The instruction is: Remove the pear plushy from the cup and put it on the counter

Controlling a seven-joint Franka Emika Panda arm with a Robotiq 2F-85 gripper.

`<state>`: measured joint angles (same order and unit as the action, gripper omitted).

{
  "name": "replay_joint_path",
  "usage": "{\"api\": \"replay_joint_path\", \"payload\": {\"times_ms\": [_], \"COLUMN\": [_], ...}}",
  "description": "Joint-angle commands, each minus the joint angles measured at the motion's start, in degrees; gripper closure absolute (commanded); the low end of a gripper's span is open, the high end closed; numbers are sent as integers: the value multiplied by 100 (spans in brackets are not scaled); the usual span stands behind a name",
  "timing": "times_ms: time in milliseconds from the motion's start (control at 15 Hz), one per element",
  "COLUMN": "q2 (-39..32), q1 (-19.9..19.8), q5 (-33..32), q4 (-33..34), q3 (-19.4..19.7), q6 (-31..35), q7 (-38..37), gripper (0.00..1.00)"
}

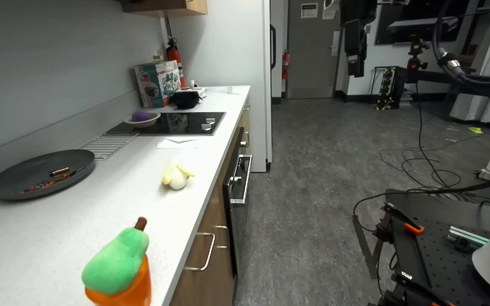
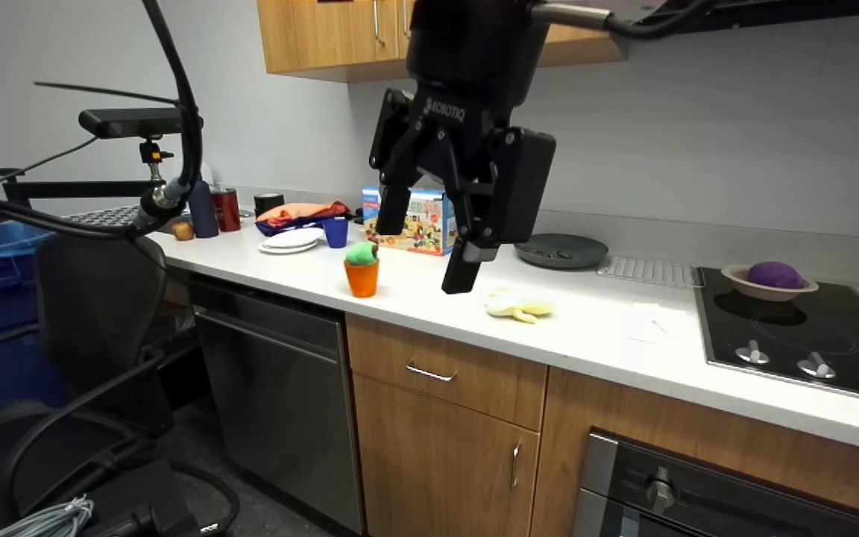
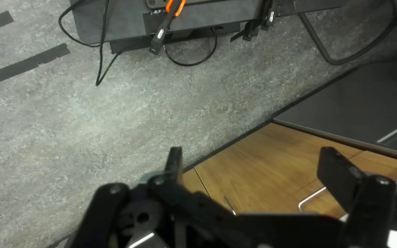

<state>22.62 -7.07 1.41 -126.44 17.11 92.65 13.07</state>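
Observation:
The bright green pear plushy [image 1: 117, 259] sits tilted in the mouth of the orange cup [image 1: 141, 285], its brown stem sticking up. Both also show in an exterior view, the pear plushy [image 2: 362, 254] on top of the upright cup [image 2: 362, 280]. The cup stands on the white counter [image 1: 70, 227] near its front edge. My gripper [image 2: 426, 252] is open and empty, raised in front of the counter and apart from the cup. In the wrist view my gripper's fingers [image 3: 251, 151] are wide apart over floor and wooden drawers; pear plushy and cup are out of that view.
A pale yellowish lump [image 1: 176, 175] lies on the counter near the cup. A dark flat plate [image 2: 562, 251], a wire rack [image 2: 649, 271] and a cooktop [image 2: 787, 328] stand farther along. A blue cup [image 2: 335, 232], white plates [image 2: 288, 247] and a box [image 2: 429, 220] are behind the orange cup.

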Motion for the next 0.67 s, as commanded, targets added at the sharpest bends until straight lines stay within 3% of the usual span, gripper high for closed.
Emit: {"api": "replay_joint_path", "payload": {"times_ms": [0,600], "q2": [-20,32], "q1": [-118,-78], "q5": [35,109], "q4": [14,-76], "q3": [-98,-76], "q6": [-14,430], "q7": [38,256], "gripper": [0,0]}}
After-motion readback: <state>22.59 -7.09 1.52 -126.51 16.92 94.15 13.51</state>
